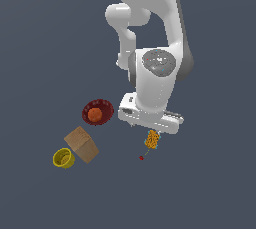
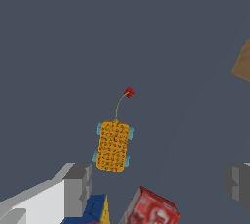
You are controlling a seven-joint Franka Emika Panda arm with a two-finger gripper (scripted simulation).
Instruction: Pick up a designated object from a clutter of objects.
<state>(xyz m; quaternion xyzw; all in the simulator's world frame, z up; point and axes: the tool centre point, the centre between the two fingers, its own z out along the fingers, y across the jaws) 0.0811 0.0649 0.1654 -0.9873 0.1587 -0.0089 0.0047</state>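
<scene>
The orange-yellow block is seen on the floor joined by a thin string to a small red cube. The gripper is spread wide, nothing held. It probably feels light and stiff; its long sides should be pinched.

The Panda arm is showing smooth white rounded shells with grey joint seams — a grey disc cap, dotted with tiny red and blue specks, is sitting on the wrist. Below it a white boxy hand is carrying blocky grey fingers.
</scene>
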